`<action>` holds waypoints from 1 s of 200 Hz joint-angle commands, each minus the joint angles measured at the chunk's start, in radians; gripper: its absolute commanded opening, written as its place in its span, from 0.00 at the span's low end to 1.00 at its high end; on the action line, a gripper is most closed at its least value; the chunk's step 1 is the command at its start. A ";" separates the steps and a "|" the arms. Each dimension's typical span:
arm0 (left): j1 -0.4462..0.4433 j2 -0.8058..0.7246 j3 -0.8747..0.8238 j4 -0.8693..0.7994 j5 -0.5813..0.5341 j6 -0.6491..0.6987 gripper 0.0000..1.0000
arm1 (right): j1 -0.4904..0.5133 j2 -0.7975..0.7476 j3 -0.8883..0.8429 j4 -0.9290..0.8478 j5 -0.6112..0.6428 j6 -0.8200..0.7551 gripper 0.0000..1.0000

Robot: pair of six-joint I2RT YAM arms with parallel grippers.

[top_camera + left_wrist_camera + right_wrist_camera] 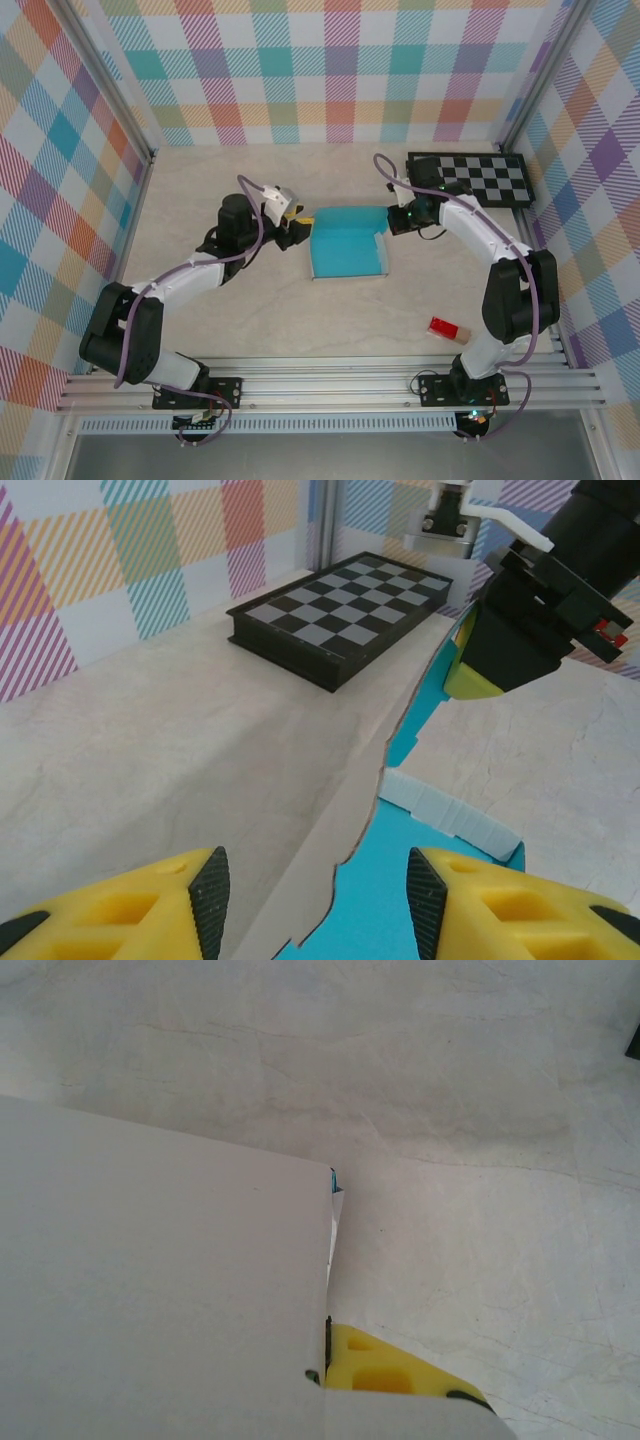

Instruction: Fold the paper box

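Left claw (315,870) is hovering with its yellow, black-padded fingers (210,895) spread apart and gripping nothing, while a ragged edge of the paper box (345,252) is running up through the gap between them. Right claw (393,216) is pinching shut on the far right corner of that card. Its wrist camera is looking along the white face of a raised flap, with one yellow finger (385,1372) peeking out beneath it. Seen from above, the paper box is lying near the middle of the table (300,325), teal face up, between the two claws. Pale, faintly marbled beige is covering the whole table surface. Walls (330,60) of pastel plaid in teal, pink, orange and purple are closing in the workspace on three sides. A silver metal post (547,70) is standing at the far right corner, and aluminium rails (330,385) are running along the near edge. A black-and-white checkerboard (475,178) is resting in the far right corner, just beyond the right claw. A small red block (444,328) is lying well apart from the card, near the right arm's base.
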 commanded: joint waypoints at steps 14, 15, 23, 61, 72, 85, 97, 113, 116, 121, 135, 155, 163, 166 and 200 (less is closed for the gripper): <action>-0.030 0.027 0.031 -0.062 -0.009 0.050 0.48 | -0.001 -0.006 0.061 -0.029 -0.026 0.012 0.00; -0.030 0.028 0.030 -0.063 -0.010 0.050 0.48 | -0.001 -0.006 0.062 -0.029 -0.026 0.012 0.00; -0.030 0.031 0.027 -0.066 -0.023 0.055 0.46 | -0.001 -0.008 0.065 -0.033 -0.024 0.013 0.00; -0.030 0.033 0.047 -0.086 -0.063 0.069 0.28 | 0.000 -0.012 0.080 -0.050 -0.022 0.010 0.00; -0.031 0.033 0.053 -0.085 -0.059 0.060 0.28 | 0.000 -0.013 0.081 -0.052 -0.020 0.010 0.00; -0.033 0.035 0.059 -0.083 -0.063 0.054 0.25 | -0.001 -0.014 0.081 -0.055 -0.020 0.011 0.00; -0.038 0.037 0.065 -0.087 -0.074 0.047 0.20 | -0.001 -0.013 0.081 -0.053 -0.021 0.015 0.00; -0.053 0.047 0.084 -0.099 -0.105 0.022 0.11 | 0.001 -0.016 0.080 -0.051 -0.024 0.029 0.00; -0.058 0.050 0.090 -0.102 -0.120 0.013 0.09 | 0.001 -0.017 0.079 -0.049 -0.025 0.035 0.00; -0.067 0.058 0.101 -0.111 -0.146 -0.002 0.06 | 0.000 -0.019 0.078 -0.047 -0.027 0.045 0.00; -0.095 0.083 0.131 -0.125 -0.229 -0.064 0.00 | 0.008 -0.031 0.068 -0.025 -0.030 0.075 0.00; -0.122 0.135 0.181 -0.140 -0.338 -0.212 0.00 | 0.027 -0.053 0.042 0.025 -0.007 0.122 0.00; -0.130 0.155 0.201 -0.151 -0.376 -0.277 0.00 | 0.038 -0.060 0.033 0.043 0.011 0.143 0.00; -0.133 0.162 0.208 -0.153 -0.392 -0.302 0.00 | 0.042 -0.063 0.030 0.050 0.018 0.148 0.00; -0.202 0.222 0.252 -0.150 -0.473 -0.461 0.00 | 0.107 -0.075 -0.007 0.121 0.105 0.215 0.00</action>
